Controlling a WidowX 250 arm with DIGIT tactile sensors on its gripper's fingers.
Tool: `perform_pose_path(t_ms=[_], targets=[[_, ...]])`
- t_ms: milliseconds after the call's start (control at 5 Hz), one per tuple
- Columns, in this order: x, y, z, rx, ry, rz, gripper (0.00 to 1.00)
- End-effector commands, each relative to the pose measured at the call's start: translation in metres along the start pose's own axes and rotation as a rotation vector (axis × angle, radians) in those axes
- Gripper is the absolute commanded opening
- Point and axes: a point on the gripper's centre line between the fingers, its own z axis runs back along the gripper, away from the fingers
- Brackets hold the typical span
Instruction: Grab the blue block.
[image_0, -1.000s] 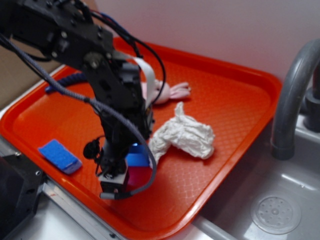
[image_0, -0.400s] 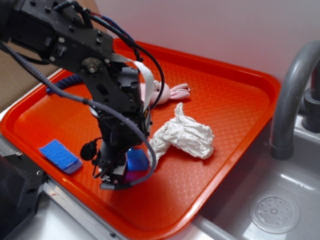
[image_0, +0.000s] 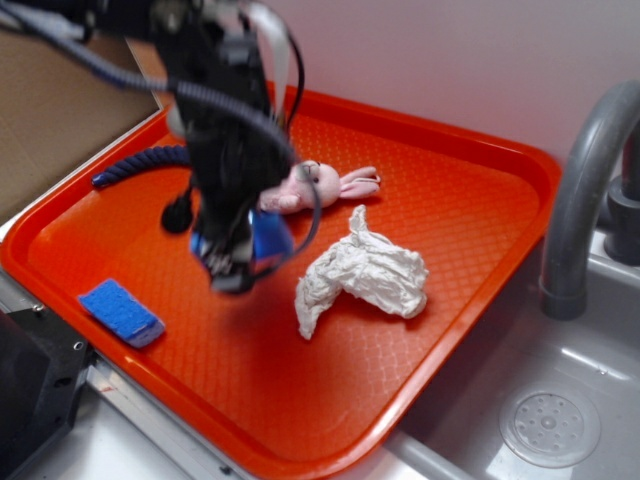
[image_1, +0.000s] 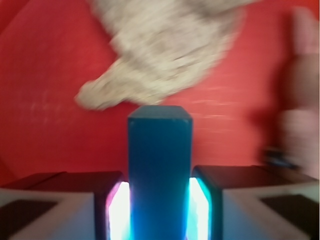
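- The orange tray (image_0: 480, 210) has bare floor along its near and right sides, inside a raised rim.
- The end effector (image_0: 240, 262) hangs above the tray's middle, its 2 pads clamped on the blue block (image_1: 160, 170), left of the crumpled white cloth (image_0: 362, 272).

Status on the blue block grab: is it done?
Grab looks done: in the wrist view the smooth solid blue block sits clamped between both pads of the pincer. In hand: the exterior view shows it held above the orange plastic tray, clear of the crumpled white cloth. Nothing visibly left except keeping the grip.
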Motion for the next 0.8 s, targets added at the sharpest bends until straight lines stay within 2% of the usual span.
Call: perform_pose_path(t_ms=[0, 200, 400, 600], targets=[[-0.008, 0.037, 0.089, 0.106, -0.029, 0.421, 0.0], [-0.018, 0.044, 0.107, 0.118, -0.018, 0.567, 0.0], [-0.031, 0.046, 0.121, 0.142, -0.052, 0.735, 0.0], [-0.036, 0.049, 0.125, 0.106, -0.055, 0.768, 0.0]])
